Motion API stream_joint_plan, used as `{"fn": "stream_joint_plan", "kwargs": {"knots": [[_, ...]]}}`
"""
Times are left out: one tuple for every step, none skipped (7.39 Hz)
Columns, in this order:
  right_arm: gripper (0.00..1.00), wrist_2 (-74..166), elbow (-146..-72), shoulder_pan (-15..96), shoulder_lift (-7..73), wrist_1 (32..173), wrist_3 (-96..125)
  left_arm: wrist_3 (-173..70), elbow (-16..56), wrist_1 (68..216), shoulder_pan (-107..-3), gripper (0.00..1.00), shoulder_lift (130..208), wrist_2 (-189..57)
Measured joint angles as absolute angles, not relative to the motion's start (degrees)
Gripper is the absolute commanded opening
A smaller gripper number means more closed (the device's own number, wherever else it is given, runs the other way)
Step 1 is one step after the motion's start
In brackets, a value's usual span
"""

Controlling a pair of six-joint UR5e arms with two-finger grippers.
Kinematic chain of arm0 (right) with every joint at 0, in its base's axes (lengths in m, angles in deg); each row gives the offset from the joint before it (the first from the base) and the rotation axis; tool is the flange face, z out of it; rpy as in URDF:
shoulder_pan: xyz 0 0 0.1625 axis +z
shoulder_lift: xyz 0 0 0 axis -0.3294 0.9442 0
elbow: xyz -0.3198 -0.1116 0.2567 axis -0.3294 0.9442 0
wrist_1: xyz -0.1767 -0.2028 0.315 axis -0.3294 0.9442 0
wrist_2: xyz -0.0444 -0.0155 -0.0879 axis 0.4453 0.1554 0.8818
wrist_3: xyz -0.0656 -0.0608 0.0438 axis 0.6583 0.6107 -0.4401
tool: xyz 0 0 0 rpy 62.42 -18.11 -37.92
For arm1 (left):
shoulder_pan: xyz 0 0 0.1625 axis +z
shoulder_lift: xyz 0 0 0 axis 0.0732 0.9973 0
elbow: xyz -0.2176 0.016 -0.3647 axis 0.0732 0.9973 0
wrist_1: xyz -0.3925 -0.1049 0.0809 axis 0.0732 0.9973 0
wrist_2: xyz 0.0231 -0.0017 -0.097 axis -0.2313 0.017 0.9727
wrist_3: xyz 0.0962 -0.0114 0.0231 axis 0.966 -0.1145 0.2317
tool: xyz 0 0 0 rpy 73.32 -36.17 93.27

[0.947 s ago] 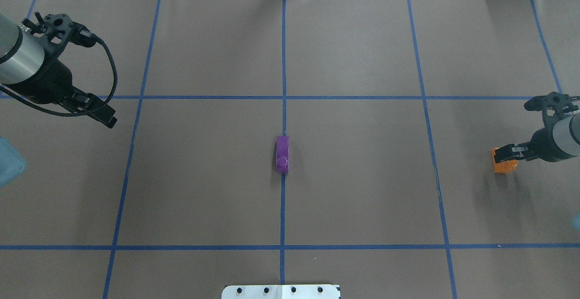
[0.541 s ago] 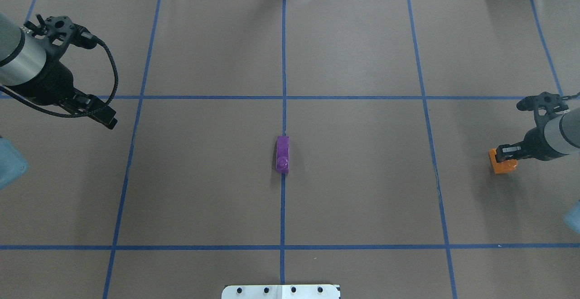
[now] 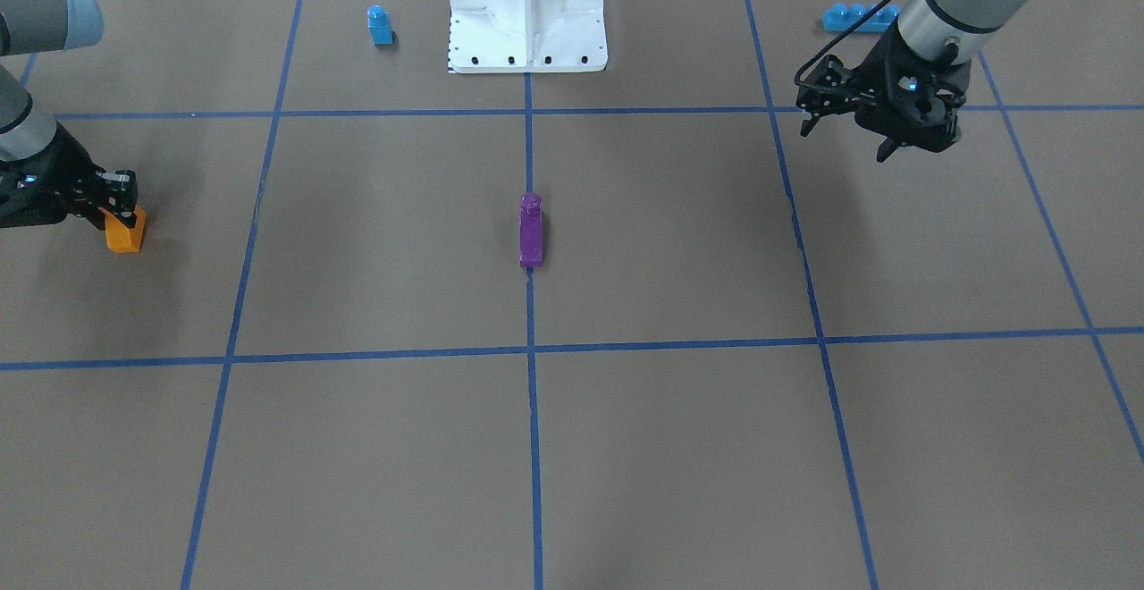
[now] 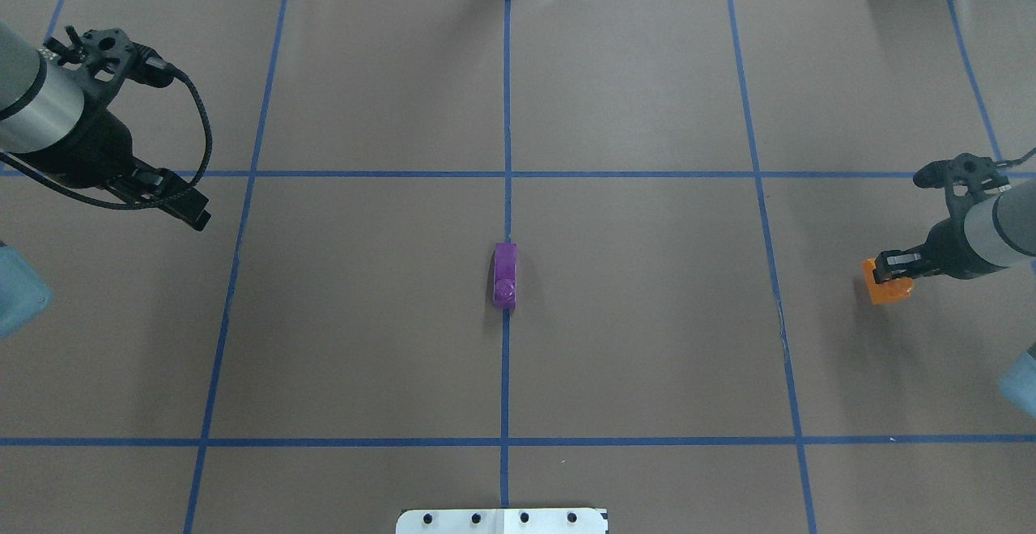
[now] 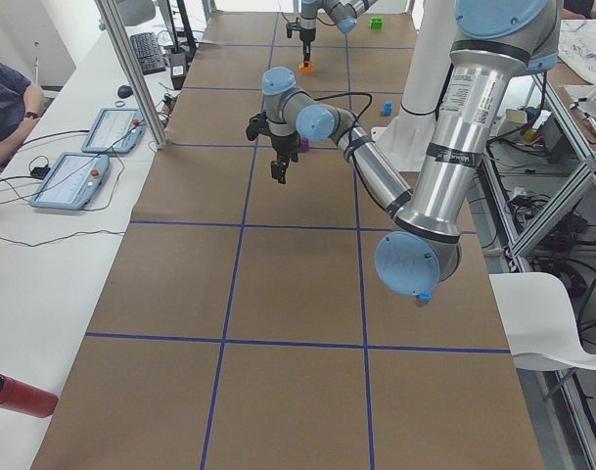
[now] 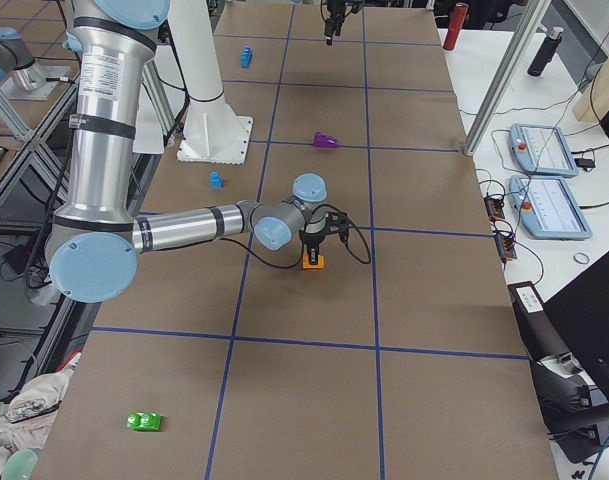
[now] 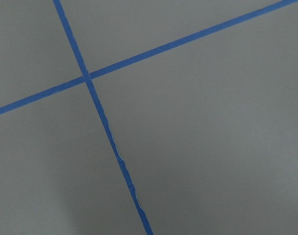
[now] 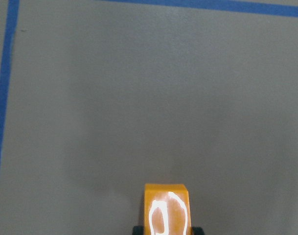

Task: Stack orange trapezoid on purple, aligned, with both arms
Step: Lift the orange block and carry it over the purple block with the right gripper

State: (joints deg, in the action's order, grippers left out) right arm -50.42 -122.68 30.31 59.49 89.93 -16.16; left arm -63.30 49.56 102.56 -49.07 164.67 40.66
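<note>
The orange trapezoid is at the table's right side, gripped by my right gripper, which is shut on it and holds it low over the paper. It also shows in the front view, the right side view and the right wrist view. The purple block lies on the centre tape line, stud towards me, with nothing touching it. My left gripper hangs above the table's left side, far from both blocks, with its fingers wide apart and empty.
A blue single-stud block and a long blue brick lie near the white base pedestal. A green block lies at the table's near right end. Blue tape lines cross the brown paper.
My right gripper has carried the orange trapezoid a short way left, towards the table's centre. My left arm has barely moved. The purple block has not moved.
</note>
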Motion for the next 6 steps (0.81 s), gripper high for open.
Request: {"fn": "stream_joint_plan", "kwargs": {"knots": [[0.0,-50.49,-124.07,30.32,55.97,94.92,-16.41,-63.3,49.49,102.57,-49.06,1.0,164.6,40.55],[0.0,-50.56,-125.09,30.24,51.02,101.19,-17.18,-63.29,49.53,102.57,-49.07,1.0,164.28,40.5],[0.0,-50.79,-125.57,29.79,45.69,107.17,-18.6,-63.19,49.7,102.56,-49.2,1.0,163.49,40.45],[0.0,-51.15,-125.71,28.82,40.27,112.67,-20.16,-62.96,49.97,102.58,-49.43,1.0,162.39,40.39],[0.0,-51.29,-125.76,27.41,35.11,117.38,-22.27,-62.76,50.35,102.6,-50.26,1.0,161.06,40.44],[0.0,-51.15,-125.67,25.02,30.62,120.21,-26.07,-62.91,51.08,102.59,-52.04,1.0,159.1,40.67]]}}
